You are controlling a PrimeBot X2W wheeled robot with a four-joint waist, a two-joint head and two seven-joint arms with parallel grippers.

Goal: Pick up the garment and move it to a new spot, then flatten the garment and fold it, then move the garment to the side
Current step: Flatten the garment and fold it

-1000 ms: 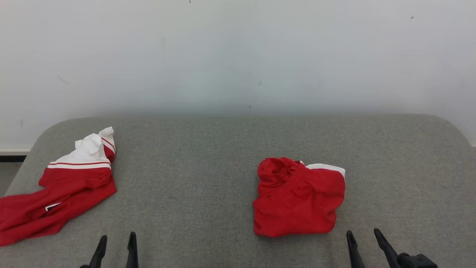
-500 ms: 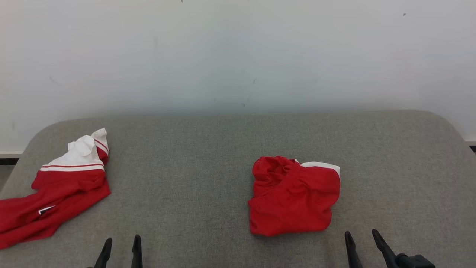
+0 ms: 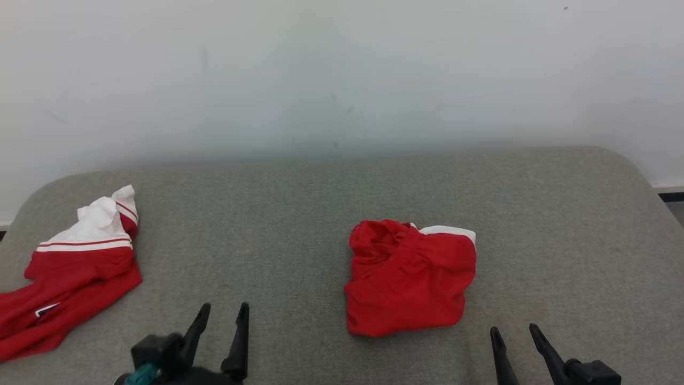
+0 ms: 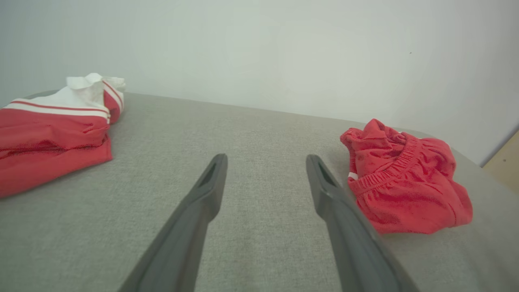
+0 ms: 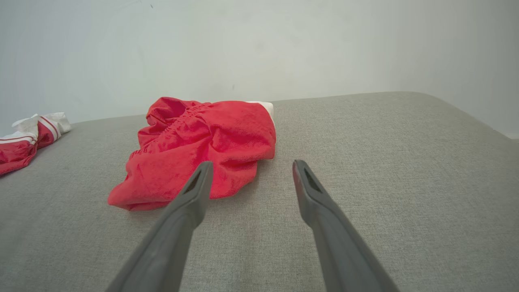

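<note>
**Crumpled red shorts (image 3: 410, 283) on a grey fabric-covered top (image 3: 278, 214), both grippers spread and empty.**

The shorts lie bunched in a heap, their elastic waistband showing and a white strip along their far right edge. The left gripper (image 3: 225, 306) sits to the near left of the shorts and the right gripper (image 3: 512, 327) to their near right. Each has its fingers apart, and bare fabric lies between it and the shorts. Well left of the shorts, a rumpled red-and-white shirt (image 3: 75, 267) lies at the top's edge. Behind the shorts the top ends in rounded corners against a plain pale wall (image 3: 342, 69) with a few small marks.
</note>
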